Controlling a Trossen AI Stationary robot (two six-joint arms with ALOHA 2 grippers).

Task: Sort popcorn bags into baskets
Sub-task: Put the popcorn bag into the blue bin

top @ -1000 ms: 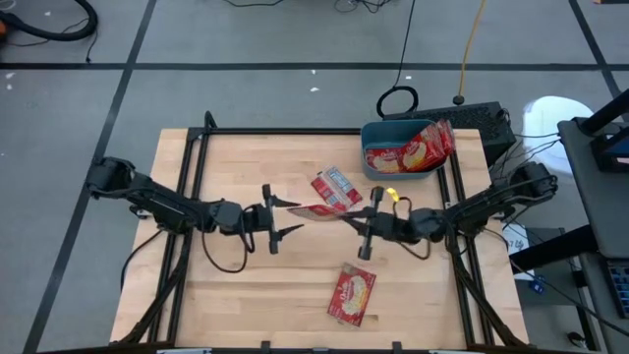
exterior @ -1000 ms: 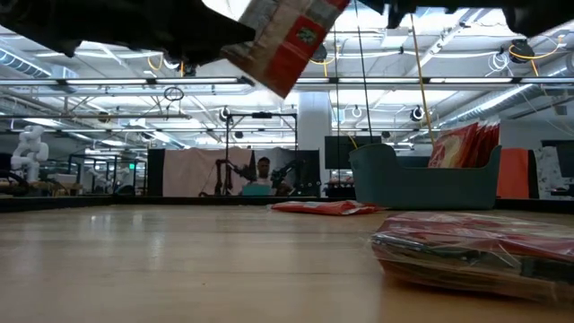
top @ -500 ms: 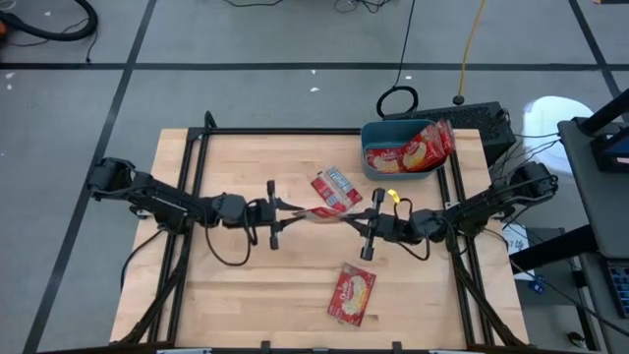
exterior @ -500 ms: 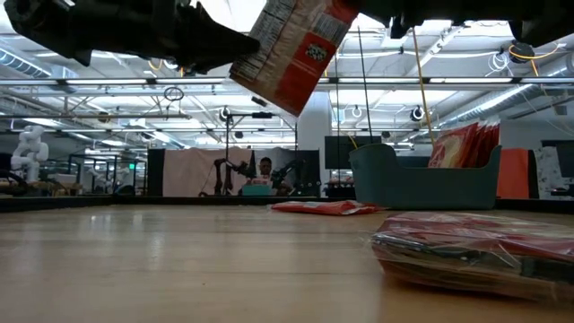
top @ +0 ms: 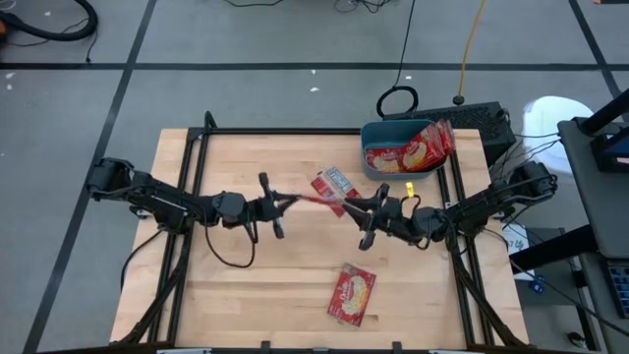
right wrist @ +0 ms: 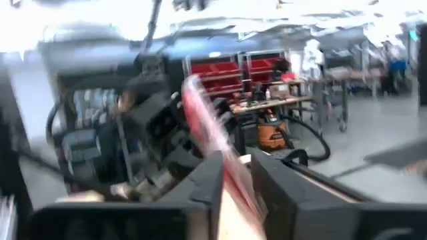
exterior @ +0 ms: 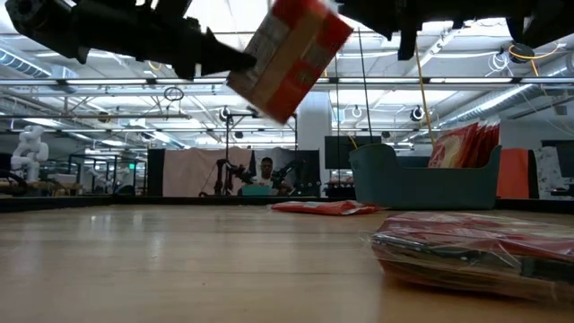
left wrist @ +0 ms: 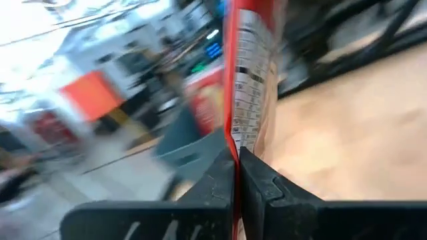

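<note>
Table mid-zone is tight: both arms reach in level from opposite sides and meet near centre, a popcorn bag (top: pixel 316 200) hanging in the air between them, clear of the wood. Open board to the left and along the front edge. Left gripper (top: pixel 282 201) is clamped on that bag's edge, fingers (left wrist: pixel 220 177) pressed together on it. Right gripper (top: pixel 360 204) sits at the bag's other end, fingers slightly apart either side of it; can't tell if they touch. One bag (top: pixel 336 186) lies flat just behind, another (top: pixel 353 294) near the front edge. Teal basket (top: pixel 371 132) at the back right corner holds more bags (top: pixel 413 150).
</note>
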